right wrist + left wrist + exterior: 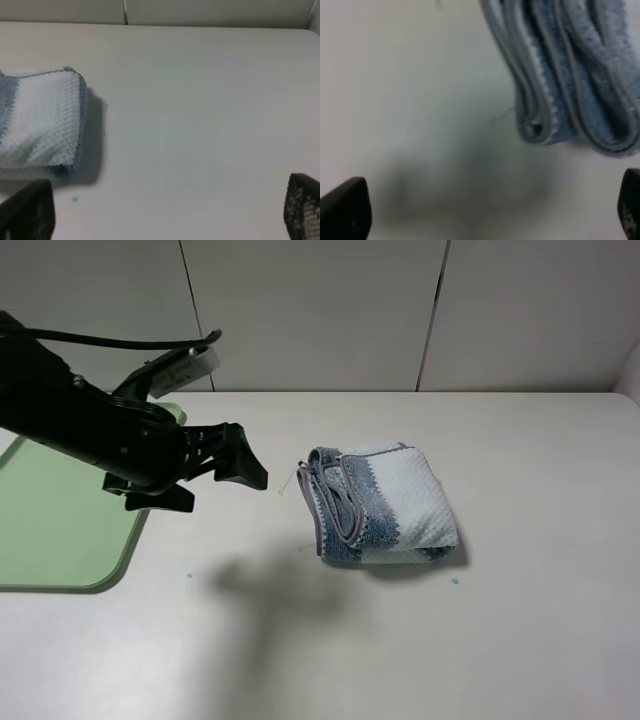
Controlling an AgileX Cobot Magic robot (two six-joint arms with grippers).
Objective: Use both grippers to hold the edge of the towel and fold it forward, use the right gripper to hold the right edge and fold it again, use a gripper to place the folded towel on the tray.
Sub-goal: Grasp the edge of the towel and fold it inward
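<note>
One towel (385, 505), folded into a thick bundle, lies near the middle of the tabletop (520, 630), well apart from the tray (60, 530) at the left edge. Its long axis runs roughly left to right, slightly skewed; stacked grey hem layers (333, 502) face left, the rounded fold faces right. Left gripper (238, 468) hovers above the table between tray and towel, fingers spread, pointing toward the hem side, not touching it. Right gripper (160, 220) shows only in its wrist view, fingertips wide apart, holding nothing, towel off to one side.
</note>
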